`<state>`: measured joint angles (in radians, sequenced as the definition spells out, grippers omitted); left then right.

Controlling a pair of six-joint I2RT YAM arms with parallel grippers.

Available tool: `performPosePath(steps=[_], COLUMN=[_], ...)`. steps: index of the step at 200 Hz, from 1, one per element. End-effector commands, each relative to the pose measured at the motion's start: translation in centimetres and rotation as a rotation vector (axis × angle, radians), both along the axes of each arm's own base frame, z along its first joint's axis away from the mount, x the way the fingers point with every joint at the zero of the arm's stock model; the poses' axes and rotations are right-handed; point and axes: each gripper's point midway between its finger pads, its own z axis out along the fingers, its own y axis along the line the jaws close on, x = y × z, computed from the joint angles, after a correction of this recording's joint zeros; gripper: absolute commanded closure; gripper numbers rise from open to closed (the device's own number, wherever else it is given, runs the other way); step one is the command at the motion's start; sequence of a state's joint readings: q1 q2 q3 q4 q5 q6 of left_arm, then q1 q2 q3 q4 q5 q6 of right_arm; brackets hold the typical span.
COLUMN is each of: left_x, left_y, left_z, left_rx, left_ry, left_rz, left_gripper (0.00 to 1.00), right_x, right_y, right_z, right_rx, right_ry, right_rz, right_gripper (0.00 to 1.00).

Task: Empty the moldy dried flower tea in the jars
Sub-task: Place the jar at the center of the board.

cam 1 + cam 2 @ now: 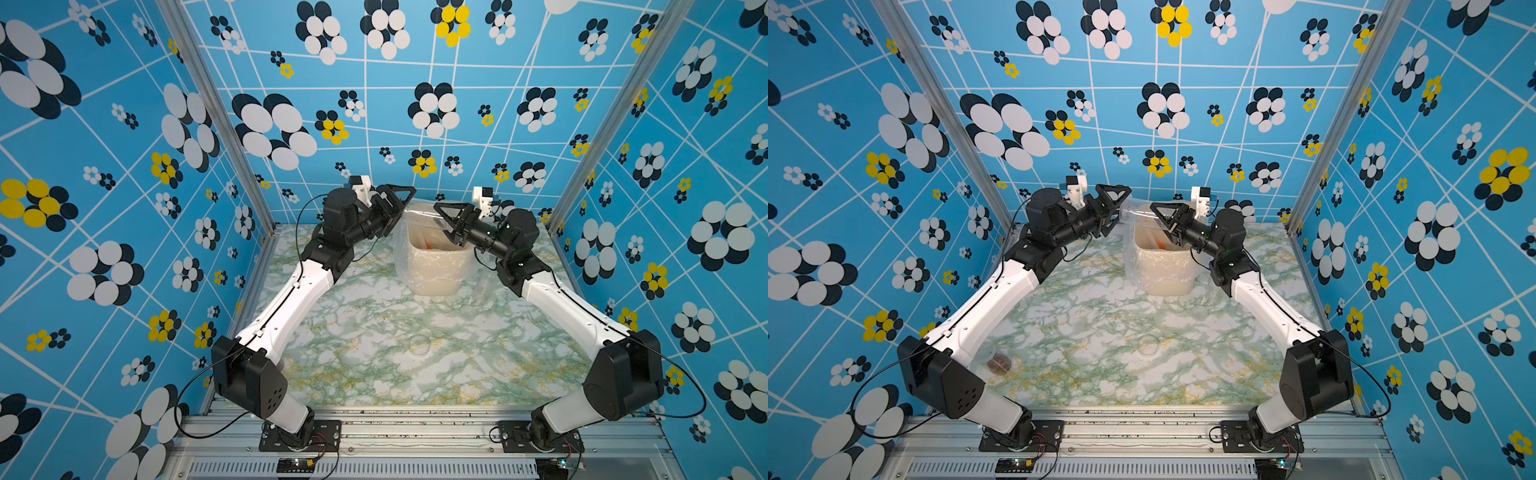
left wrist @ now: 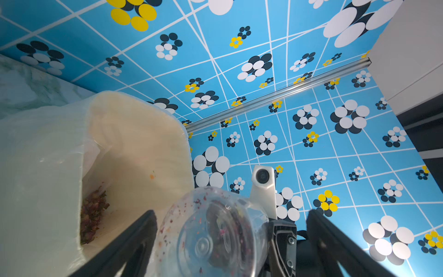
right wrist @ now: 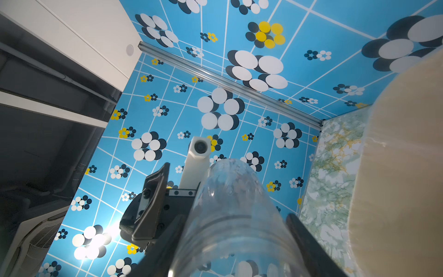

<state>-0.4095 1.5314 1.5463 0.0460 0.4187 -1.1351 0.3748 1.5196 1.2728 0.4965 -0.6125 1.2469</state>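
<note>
A clear jar [image 1: 1138, 216] hangs on its side over the beige bin [image 1: 1163, 270], with my right gripper [image 1: 1160, 222] shut on it; in the right wrist view the jar [image 3: 235, 196] fills the gap of that gripper [image 3: 233, 217]. My left gripper [image 1: 401, 208] stands wide open at the jar's other end. In the left wrist view the jar's base [image 2: 211, 235], speckled with red bits, lies between the spread fingers of the left gripper [image 2: 231, 213]. Reddish-brown tea [image 2: 93, 213] lies inside the bin [image 2: 134, 108]. Another jar with brown tea [image 1: 998, 362] stands by the left arm's base.
The plastic-lined bin [image 1: 436, 266] stands at the back middle of the marbled table. Two clear round lids [image 1: 419, 345] [image 1: 467, 311] lie flat on the table in front of it. Blue patterned walls close in the back and both sides.
</note>
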Motion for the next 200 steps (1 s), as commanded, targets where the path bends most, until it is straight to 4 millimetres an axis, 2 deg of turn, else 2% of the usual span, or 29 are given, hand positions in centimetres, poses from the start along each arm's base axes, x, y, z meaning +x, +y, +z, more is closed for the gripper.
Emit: performPosePath(steps=[1,31,56,93,119,160,200], left_x=[-1.3,-2.7,-4.3,-6.9,-7.8,-8.9,-9.0], left_y=[2.3,5.4,7.2,9.4,11.1,10.9,11.6], left_z=[0.5,-1.2,-2.9,-5.2,-7.8,-11.3,-13.1], left_rx=[0.159,0.415,0.593,0.710,0.788,0.824,0.841], left_ry=[-0.092,-0.145,-0.214,-0.328,-0.315,-0.282,-0.257], left_rz=[0.056,0.152,0.172,0.209,0.243,0.167,0.185], left_gripper=[0.01,0.00,0.00,0.01,0.01,0.00,0.01], right_x=[-1.8,-4.0,-6.1,-9.7,-11.6,-12.8,-12.9], right_y=[-0.4,-1.2,-2.5,-4.6,-6.0,-7.1,-7.3], right_z=[0.4,-0.7,-2.9,-6.1,-8.3,-11.5,-14.9], right_rx=[-0.062,-0.185,-0.353,-0.596,-0.746,-0.934,-1.113], right_ry=[-0.046,-0.052,-0.043,-0.026,-0.001,0.035,0.059], right_rz=[0.005,0.000,-0.005,0.012,0.029,0.041,0.042], right_gripper=[0.47,0.47,0.47,0.48,0.49,0.50,0.50])
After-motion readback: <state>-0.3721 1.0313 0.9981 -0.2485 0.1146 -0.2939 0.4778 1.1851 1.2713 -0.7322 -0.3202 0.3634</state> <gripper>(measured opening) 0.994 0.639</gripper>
